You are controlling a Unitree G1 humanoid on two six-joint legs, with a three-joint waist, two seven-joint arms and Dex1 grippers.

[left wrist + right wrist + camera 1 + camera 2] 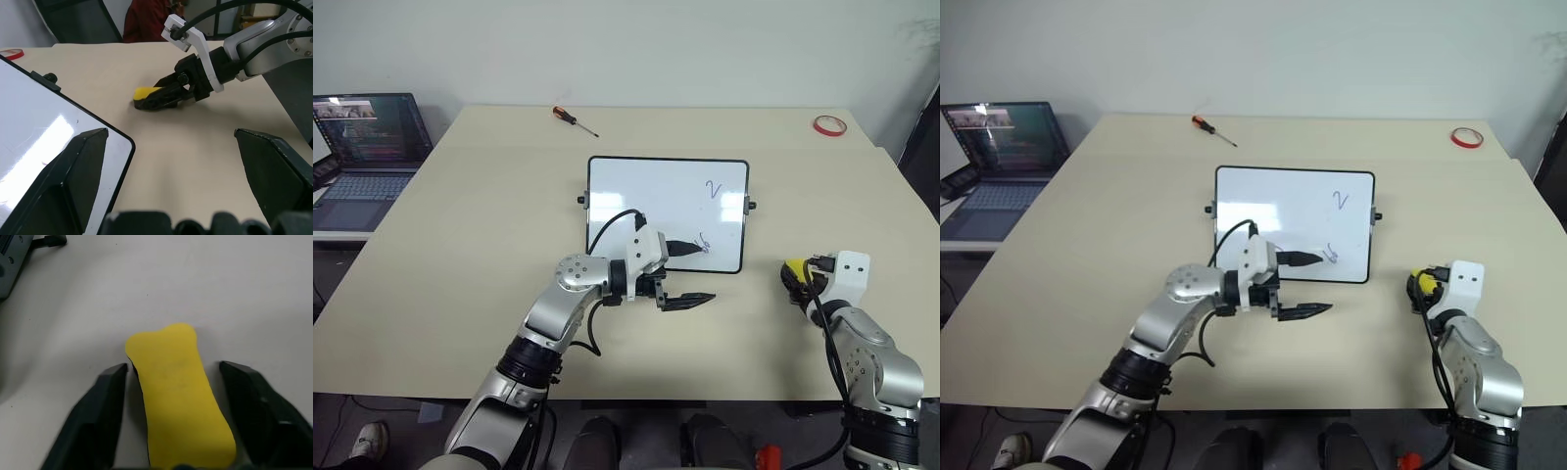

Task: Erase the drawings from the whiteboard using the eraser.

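Yellow eraser (178, 396) lies flat on the table (460, 245), off the whiteboard's (646, 196) right edge and apart from it. Your R gripper (173, 382) straddles it, one black finger each side; gaps show on both flanks in the R wrist view, so fingers look partway in, not yet clamped. In the L wrist view the fingers hide most of the block, contact unclear.

L gripper (690, 274) hangs released, fingers spread, at the board's lower edge; upper finger overlaps the lower squiggle (703, 242). Tick mark (711, 189) sits higher, untouched.

Step in hand, by my read: pickup, no wiping begun. Next you'd need a firm pinch on the eraser, a lift, then a carry across to the drawings w/o bumping the board's side knob (751, 206). Screwdriver (575, 119), red tape ring (829, 124), laptop (367, 157) stay irrelevant.
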